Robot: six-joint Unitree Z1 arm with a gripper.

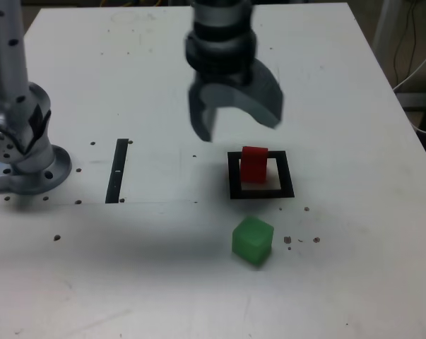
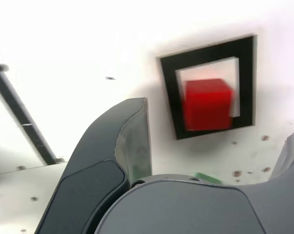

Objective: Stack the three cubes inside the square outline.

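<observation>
Red cube point(image 1: 253, 164) seated inside square outline point(image 1: 234, 176), green cube point(image 1: 253, 241) just beside, fingers point(image 1: 207, 119) spread open above, nothing gripped.

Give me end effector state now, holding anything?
End effector: open, empty, raised above the table. Red cube sits free inside the square outline.
</observation>
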